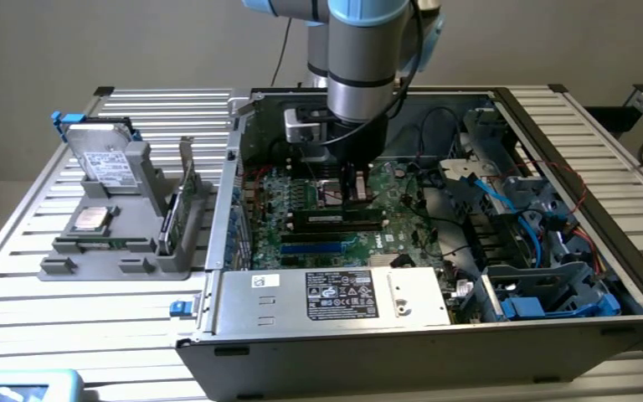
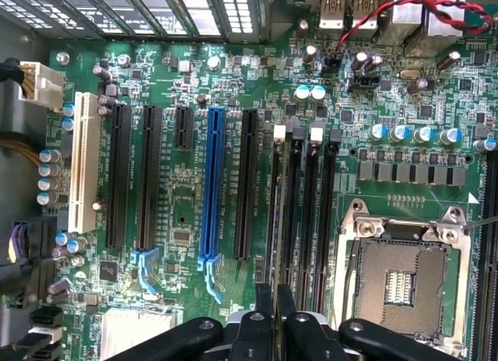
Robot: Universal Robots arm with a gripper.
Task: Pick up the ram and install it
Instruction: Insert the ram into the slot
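An open computer case point(image 1: 411, 368) is shown lying on a slatted metal surface point(image 1: 98, 335), with its green motherboard point(image 1: 294, 205) exposed. A robot arm point(image 1: 361, 59) is seen reaching down into the case from above. The ram point(image 1: 338, 219) is seen standing on edge on the motherboard, near the blue slot point(image 1: 316, 244) and directly beneath the gripper point(image 2: 275, 292). In the wrist view the jaws are drawn almost together and are lined up with the memory slot point(image 2: 277, 213) farthest from the empty processor socket point(image 2: 401, 279). Whether the ram's upper edge is pinched between them cannot be told. Towards the exterior view's left, a grey fixture point(image 1: 131, 260) is set on the surface, well apart from the gripper. A hard drive point(image 1: 107, 163), a silvery processor chip point(image 1: 90, 219) and an upright expansion card point(image 1: 184, 188) are held in it.
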